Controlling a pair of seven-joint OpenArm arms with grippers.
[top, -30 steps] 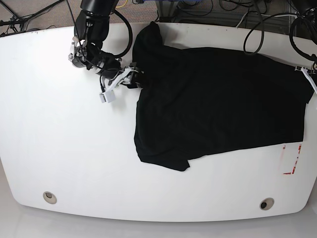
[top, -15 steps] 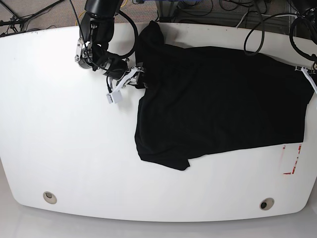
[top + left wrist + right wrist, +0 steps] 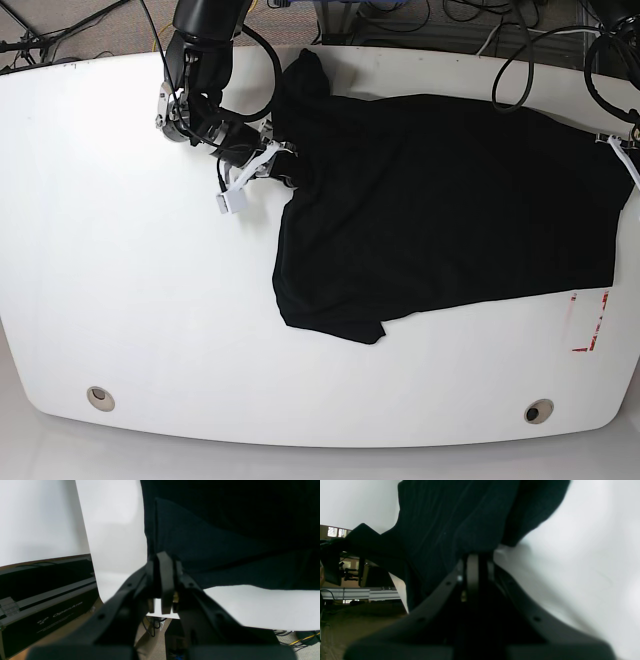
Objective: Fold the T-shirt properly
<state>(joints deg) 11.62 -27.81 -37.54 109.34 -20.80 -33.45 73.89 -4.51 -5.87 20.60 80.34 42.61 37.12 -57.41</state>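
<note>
The black T-shirt lies spread over the white table, with one sleeve bunched toward the far edge. At the shirt's left edge, my right gripper is shut on the T-shirt. The right wrist view shows its jaws pressed together with the T-shirt's cloth gathered at the tips. My left gripper sits at the shirt's far right edge. In the left wrist view it is shut on the hem of the T-shirt.
A red marked outline is on the table at the front right. Two round holes sit near the front edge. Cables run behind the table. A black case lies off the table's edge.
My right gripper moved right onto the shirt's left edge and closed on the cloth. The left arm and the rest of the shirt stayed put.
</note>
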